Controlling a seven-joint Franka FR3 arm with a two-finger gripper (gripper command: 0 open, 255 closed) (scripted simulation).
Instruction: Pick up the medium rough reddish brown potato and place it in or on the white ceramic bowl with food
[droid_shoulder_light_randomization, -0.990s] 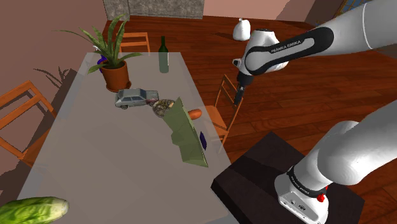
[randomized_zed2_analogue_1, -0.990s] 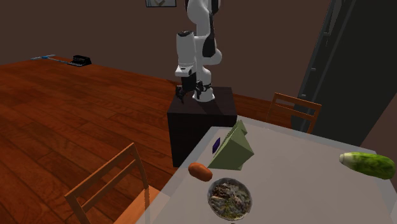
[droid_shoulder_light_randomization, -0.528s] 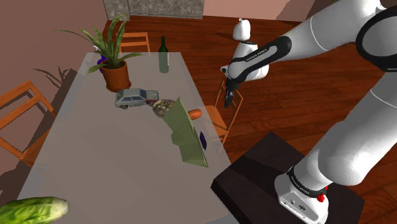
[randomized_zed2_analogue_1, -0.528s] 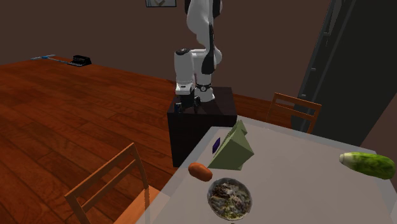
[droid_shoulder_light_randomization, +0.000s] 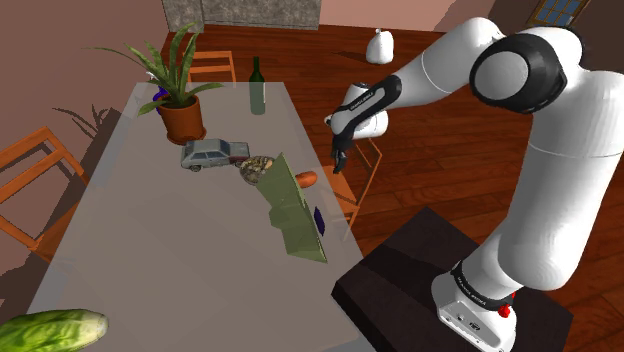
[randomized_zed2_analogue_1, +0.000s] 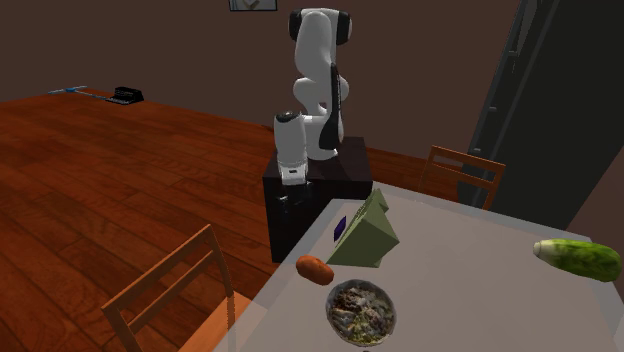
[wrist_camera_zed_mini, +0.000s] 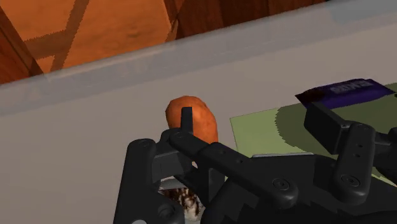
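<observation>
The arm is in the approach step, as I read it: the gripper hangs in the air just off the right-hand edge of the tabletop in the shoulder view, above a wooden chair, and holds nothing. From the wrist view its two fingers stand wide apart, with the reddish brown potato lying on the grey surface beyond one of them rather than centred in the gap. The potato rests close to that edge, just beside the upper corner of a slanted olive-green box, and the white bowl with its dark food sits near it on the far side of that corner, apart from it, next to a toy car. The next move, I judge, calls for sliding the hand sideways until the potato sits between the fingers, lowering without clipping the green box, closing across its narrow width, then a short lift over to the bowl
</observation>
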